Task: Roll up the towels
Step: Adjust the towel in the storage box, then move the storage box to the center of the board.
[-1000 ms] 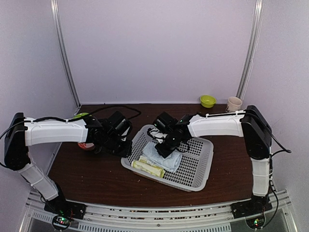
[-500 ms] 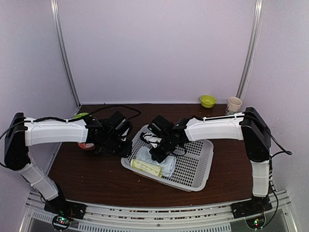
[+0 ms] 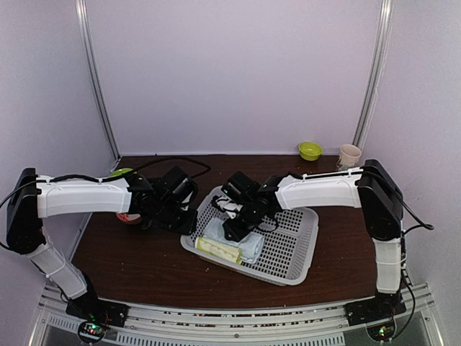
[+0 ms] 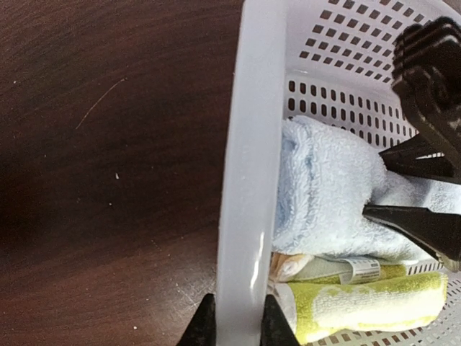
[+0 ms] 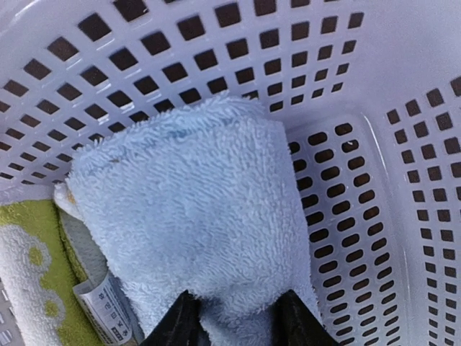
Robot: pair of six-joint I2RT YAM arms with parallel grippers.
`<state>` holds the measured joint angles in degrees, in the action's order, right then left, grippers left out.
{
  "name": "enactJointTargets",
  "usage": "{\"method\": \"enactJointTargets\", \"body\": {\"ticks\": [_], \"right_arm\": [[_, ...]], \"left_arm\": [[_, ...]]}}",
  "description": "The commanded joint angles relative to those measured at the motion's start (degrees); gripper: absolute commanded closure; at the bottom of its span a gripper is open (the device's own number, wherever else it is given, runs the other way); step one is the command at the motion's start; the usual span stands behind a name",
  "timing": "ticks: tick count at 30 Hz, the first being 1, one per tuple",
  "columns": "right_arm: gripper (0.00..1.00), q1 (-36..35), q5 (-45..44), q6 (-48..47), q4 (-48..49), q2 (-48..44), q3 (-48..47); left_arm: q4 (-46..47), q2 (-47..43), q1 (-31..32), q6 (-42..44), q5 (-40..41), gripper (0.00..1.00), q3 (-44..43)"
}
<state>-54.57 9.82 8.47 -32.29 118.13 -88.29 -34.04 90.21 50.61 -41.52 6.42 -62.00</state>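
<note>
1. The pale blue towel [image 5: 187, 194] lies rolled in the left end of the white mesh basket [image 3: 302, 249], close against its left wall. The lime-green towel [image 4: 360, 306], also rolled, touches it on the near side, and a white label shows between them.
2. The left and near walls hem in both rolls. The right half of the basket is bare mesh, so the open room is on that side.
3. The blue roll is thick, fluffy terry with a rounded end. The lime-green one is tighter, with a white lemon-slice print.
4. The right gripper [image 5: 238, 317] straddles the blue roll's end, its jaws partly parted. A fingertip touches the cloth on each side without squeezing it.
5. The left gripper [image 4: 238, 324] is pinched tight on the basket's left rim, with dark wood beside it.
6. The basket sits mid-table [image 3: 130, 259], toward the near edge. A green bowl [image 3: 310, 150] and a cup [image 3: 349, 155] stand at the far right corner, well apart from it.
7. A second ago the right gripper was nearer the basket's middle; it is now closer to the left rim. The left arm has not moved.
</note>
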Motion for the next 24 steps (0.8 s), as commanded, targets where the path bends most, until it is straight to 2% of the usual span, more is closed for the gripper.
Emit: {"method": "enactJointTargets", "body": {"ticks": [1,4,8,10,14,17,24], "right_arm": [[0.57,1.27,1.27,1.25,0.4,-3.71,0.32],[0.49,2.24,2.34,2.23,0.76,-5.51,0.18],[0.45,3.25,4.45,3.27,0.92,-8.07,-0.36],[0.39,3.6,4.65,3.6,0.81,-9.31,-0.64],[0.37,4.58,4.45,5.14,0.15,-12.65,-0.86],[0.37,5.55,0.79,7.59,1.46,-18.13,1.71],[0.37,6.49,-13.94,14.0,4.97,-35.65,14.78]], "left_arm": [[-4.51,4.0,0.98,-0.83,-1.65,1.0,2.71],[-4.5,4.09,0.98,-1.1,-1.61,1.0,2.82],[-4.51,4.19,0.98,-1.44,-1.67,1.0,2.77],[-4.7,4.18,0.98,-1.54,-1.6,1.0,2.43],[-6.12,4.26,0.98,-2.59,-0.44,1.0,1.13],[-6.52,4.42,0.98,-4.83,0.47,1.0,0.12],[-6.15,6.26,0.98,-12.34,2.08,1.0,-4.18]]}}
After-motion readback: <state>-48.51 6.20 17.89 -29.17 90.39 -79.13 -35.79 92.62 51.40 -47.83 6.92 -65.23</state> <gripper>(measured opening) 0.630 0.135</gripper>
